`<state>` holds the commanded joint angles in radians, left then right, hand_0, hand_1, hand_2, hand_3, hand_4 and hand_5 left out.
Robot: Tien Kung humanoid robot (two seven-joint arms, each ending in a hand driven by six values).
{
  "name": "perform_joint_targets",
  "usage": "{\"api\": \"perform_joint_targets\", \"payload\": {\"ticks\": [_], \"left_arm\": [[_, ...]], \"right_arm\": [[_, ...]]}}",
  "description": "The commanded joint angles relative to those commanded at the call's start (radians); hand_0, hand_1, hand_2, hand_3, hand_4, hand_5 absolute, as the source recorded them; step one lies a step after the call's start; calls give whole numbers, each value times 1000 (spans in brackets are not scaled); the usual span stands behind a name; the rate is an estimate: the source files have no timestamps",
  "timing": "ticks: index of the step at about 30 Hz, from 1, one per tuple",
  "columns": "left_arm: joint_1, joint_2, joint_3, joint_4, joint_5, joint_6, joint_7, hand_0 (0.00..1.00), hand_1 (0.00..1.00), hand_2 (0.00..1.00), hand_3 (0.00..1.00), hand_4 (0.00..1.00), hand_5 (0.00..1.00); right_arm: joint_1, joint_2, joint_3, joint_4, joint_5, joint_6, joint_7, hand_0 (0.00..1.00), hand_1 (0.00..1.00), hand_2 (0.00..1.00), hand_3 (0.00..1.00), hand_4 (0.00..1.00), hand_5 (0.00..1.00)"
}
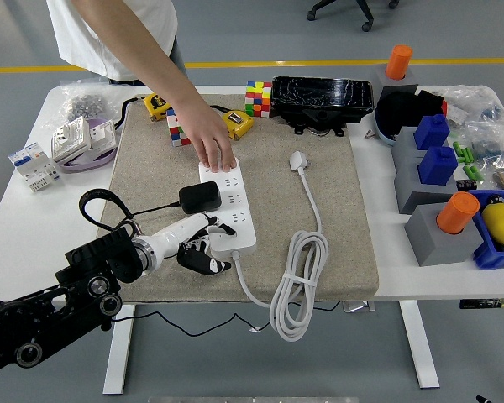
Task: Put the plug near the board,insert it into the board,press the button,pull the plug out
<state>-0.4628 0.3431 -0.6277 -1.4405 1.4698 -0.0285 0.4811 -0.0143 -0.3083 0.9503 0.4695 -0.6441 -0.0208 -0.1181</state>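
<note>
- Lower left of the frame: the left robot hand (203, 249) comes in on its black arm, white-shelled with dark fingers curled down at the near end of the board (228, 206). Can't really tell if it's pressing anything or just touching the edge, and it isn't gripping anything.
- Just above that hand is the plug (200, 197), a chunky black adapter block sitting at the board's left edge around mid-length, its thin black cable looping off to the left. Whether it's actually seated in a socket I can't make out.
- The board is a white power strip lying on the tan mat (336, 210) on the white counter (34, 227), long axis running near-to-far, tilted slightly left at the far end. Any print on it is too small to read.
- A person's hand (212, 144) reaches in from the upper left and presses flat on the board's far end.
- Right of the board, its own white cord (301, 277) lies coiled, white plug head pointing toward the top.
</note>
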Motion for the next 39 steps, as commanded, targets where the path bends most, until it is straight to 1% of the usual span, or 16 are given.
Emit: {"api": "perform_joint_targets", "payload": {"ticks": [3,4,5,9,10,12,15,16,21,22,27,28,31,33,34,39], "left_arm": [[5,-1,-9,-3,2,11,-19,94,49,131,730,804,167],[6,-1,-13,-6,1,18,-31,99,49,132,678,805,167],[6,0,-18,-9,-2,30,-46,99,49,132,678,805,167],[6,0,-43,-16,-20,95,-152,99,49,132,678,805,167],[5,0,-49,-14,-16,110,-168,152,50,185,638,796,164],[4,-1,-56,-10,-19,127,-186,152,50,185,638,796,164],[-3,-4,-57,12,-20,187,-240,152,50,185,638,796,164],[-6,-5,-56,20,-23,209,-258,219,127,282,602,788,168],[-20,-20,-52,64,-18,312,-346,219,127,282,602,788,168],[-24,-25,-52,78,-14,333,-364,295,285,443,573,790,167],[-42,-47,-50,139,28,408,-429,295,285,443,573,790,167],[-47,-51,-49,151,37,418,-437,500,626,571,613,843,200],[-59,-60,-41,181,56,430,-442,500,626,571,613,843,200],[-67,-66,-34,202,66,427,-435,500,626,571,613,843,200],[-70,-70,-29,214,73,426,-431,728,791,777,744,879,232],[-82,-82,-16,265,98,417,-420,728,791,777,744,879,232]], "right_arm": [[-1,1,0,1,0,0,0,680,687,695,598,935,531],[-1,1,0,1,0,0,0,680,687,695,598,935,531],[-2,1,0,0,0,0,0,680,687,695,598,935,531],[-1,0,-1,-1,0,0,0,680,687,695,598,935,531],[-1,0,0,-1,0,0,0,680,687,695,597,935,531],[-1,0,0,0,1,0,0,680,687,695,597,935,531],[0,1,0,0,1,0,1,680,687,695,597,935,531],[0,0,0,0,1,0,0,680,687,695,597,935,531],[-1,1,-3,-2,3,0,0,680,687,695,597,935,531],[0,1,-4,-2,3,0,0,680,687,695,597,935,531],[1,0,-6,-1,4,0,1,680,687,695,597,935,531],[1,0,-6,-1,4,0,1,680,687,695,597,935,531],[1,-1,-9,-1,5,0,1,680,687,695,597,935,531],[2,-1,-9,-2,6,0,1,680,687,695,597,935,531],[2,-1,-9,-2,6,0,0,680,687,695,598,935,531],[3,-1,-9,-2,6,1,1,680,687,695,598,935,531]]}}
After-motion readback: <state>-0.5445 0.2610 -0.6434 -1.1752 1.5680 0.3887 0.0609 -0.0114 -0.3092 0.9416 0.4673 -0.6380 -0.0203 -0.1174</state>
